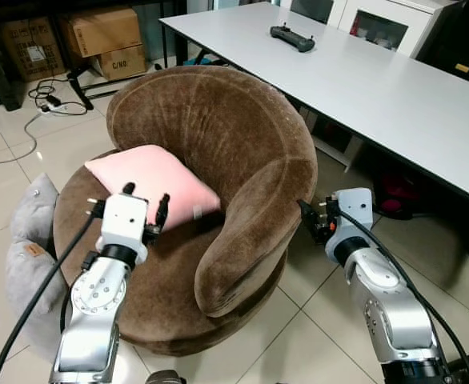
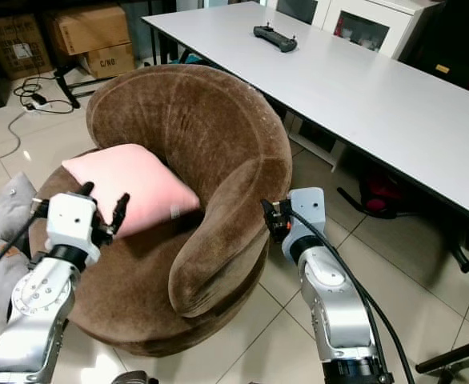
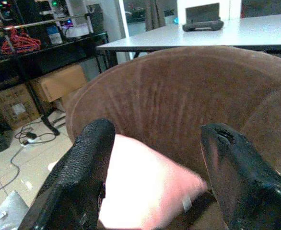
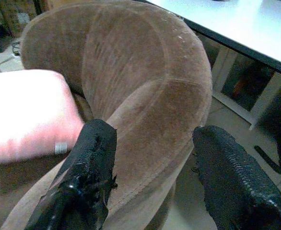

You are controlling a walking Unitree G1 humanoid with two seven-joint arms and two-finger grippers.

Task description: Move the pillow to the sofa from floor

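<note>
Brown sofa (image 1: 242,152) holds pillow (image 1: 158,182), just beyond left end effector (image 1: 145,205).

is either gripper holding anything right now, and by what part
Nothing is held. The left gripper and right gripper are both open and empty; the pink pillow lies on the brown sofa.

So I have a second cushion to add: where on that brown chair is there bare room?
The brown chair has bare seat in front of the pink pillow, toward the right armrest. The back-left of the seat is crowded by the pillow and the open left gripper.
</note>
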